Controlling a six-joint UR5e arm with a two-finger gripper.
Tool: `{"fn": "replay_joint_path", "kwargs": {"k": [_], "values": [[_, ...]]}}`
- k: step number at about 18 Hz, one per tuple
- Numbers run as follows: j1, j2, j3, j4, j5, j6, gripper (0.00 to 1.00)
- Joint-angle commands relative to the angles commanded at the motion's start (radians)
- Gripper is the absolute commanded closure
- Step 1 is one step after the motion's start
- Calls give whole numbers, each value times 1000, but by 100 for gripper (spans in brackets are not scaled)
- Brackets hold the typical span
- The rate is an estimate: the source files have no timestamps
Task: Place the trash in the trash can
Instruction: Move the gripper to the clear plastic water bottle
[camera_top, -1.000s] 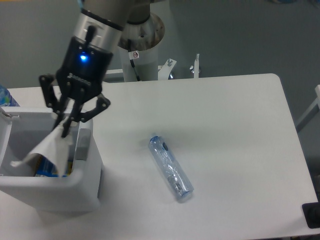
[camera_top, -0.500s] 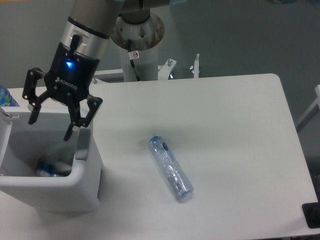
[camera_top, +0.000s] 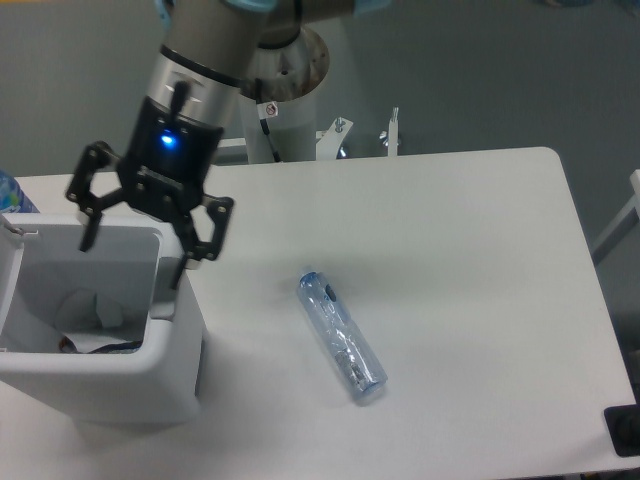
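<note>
Now the end effector (camera_top: 135, 245) hangs wide open and empty; whitish trash (camera_top: 92, 310) lies below it in the trash can (camera_top: 120, 385), the bottle (camera_top: 341, 335) waits to its right on the desk (camera_top: 450, 250).

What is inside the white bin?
In the trash can lies a whitish crumpled piece and something dark at the bottom. The near wall hides the rest.
</note>
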Motion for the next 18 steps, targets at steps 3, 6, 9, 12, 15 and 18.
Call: {"fn": "replay_joint_path", "kwargs": {"k": [3,6,9,12,15,18], "values": [[61,-74,25,3,2,0,0],[141,-136,19,0,2,-15,0],[192,-186,3,-3,2,-17,0],[213,-245,6,-5,58,-15,0],[223,-290,23,-8,126,-12,0],[220,-331,64,-27,173,-17,0]]}}
